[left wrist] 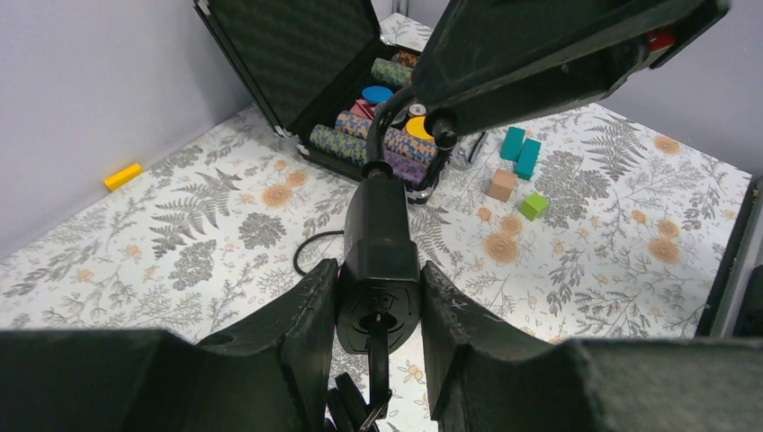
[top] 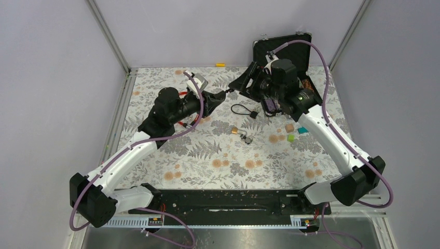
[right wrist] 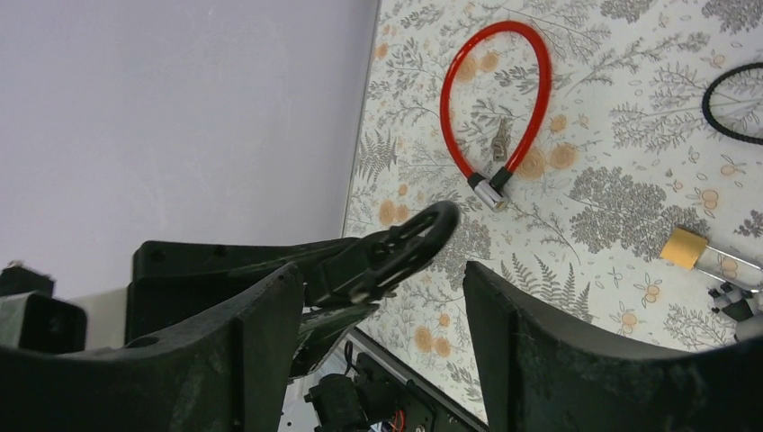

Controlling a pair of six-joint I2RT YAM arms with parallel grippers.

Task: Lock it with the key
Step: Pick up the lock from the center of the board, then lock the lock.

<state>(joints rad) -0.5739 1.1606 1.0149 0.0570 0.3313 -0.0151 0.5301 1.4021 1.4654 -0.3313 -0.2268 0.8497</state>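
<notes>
Two grippers meet at upper centre: left gripper [left wrist: 378, 292] clamps a black lock [left wrist: 378, 225], key [left wrist: 379, 353] apparently in its keyhole; right gripper [right wrist: 382, 274] spread wide, gripping nothing.

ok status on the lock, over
left pincer shut on black lock, key in its keyhole. right pincer open at lock's far end. red cable lock lies apart, out of the way.

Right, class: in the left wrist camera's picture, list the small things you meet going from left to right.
Yellow block → black lock → tan block → green block.
</notes>
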